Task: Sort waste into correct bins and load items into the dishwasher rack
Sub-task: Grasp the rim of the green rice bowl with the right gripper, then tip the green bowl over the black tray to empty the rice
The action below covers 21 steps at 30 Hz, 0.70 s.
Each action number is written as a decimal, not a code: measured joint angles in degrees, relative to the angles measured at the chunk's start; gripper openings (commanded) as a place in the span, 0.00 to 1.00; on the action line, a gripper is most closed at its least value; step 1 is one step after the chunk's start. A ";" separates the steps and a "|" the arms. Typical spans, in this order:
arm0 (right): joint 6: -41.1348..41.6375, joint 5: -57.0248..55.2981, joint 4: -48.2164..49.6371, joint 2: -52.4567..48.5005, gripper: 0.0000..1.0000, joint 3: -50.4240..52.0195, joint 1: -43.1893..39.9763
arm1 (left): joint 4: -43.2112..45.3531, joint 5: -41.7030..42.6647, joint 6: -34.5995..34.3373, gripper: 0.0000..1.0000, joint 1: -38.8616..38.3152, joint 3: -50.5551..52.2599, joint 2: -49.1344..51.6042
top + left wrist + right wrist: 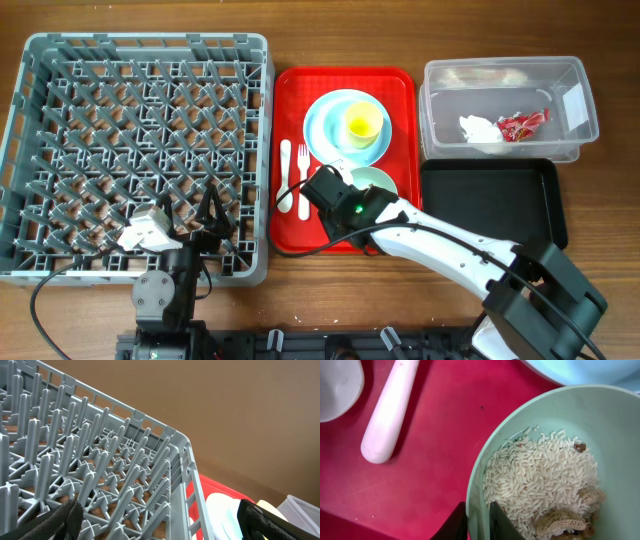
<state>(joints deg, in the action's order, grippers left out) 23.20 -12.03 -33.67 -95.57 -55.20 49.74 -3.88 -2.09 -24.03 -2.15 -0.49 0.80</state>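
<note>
My right gripper (479, 521) is part open around the near-left rim of the pale blue-green bowl (570, 420), one finger inside and one outside. The bowl holds white rice (540, 475) and brownish scraps (570, 520) and sits on the red tray (300, 225). The pale blue plate (330, 130) carries the yellow cup (363, 124). The white spoon (285, 175) and fork (303, 180) lie left of the plate. The clear tub (575, 140) holds the napkin (480, 130) and red wrapper (522, 124). My left gripper (160, 520) is open over the grey rack's (140, 140) near right corner.
The black tray (490, 200) sits in front of the clear tub at the right. The red tray lies between the rack and the bins. The fork handle (390, 410) lies left of the bowl in the right wrist view.
</note>
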 measured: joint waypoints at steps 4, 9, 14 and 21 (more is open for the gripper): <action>0.17 0.42 0.00 0.00 0.22 0.00 0.00 | 0.00 0.00 0.00 1.00 0.00 0.00 0.00; 0.17 0.46 -0.13 0.00 0.19 0.00 0.00 | 0.00 0.00 -0.02 1.00 0.00 0.00 0.00; 0.15 0.66 -1.68 0.00 0.04 0.00 0.00 | 0.00 0.00 -0.02 1.00 0.00 0.00 0.00; 0.87 0.17 -6.05 0.15 0.04 -1.03 0.00 | 0.00 0.00 -0.02 1.00 0.00 0.00 0.00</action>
<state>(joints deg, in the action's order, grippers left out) 24.08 -11.86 -39.72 -95.42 -56.23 49.74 -3.88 -2.09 -24.05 -2.15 -0.49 0.80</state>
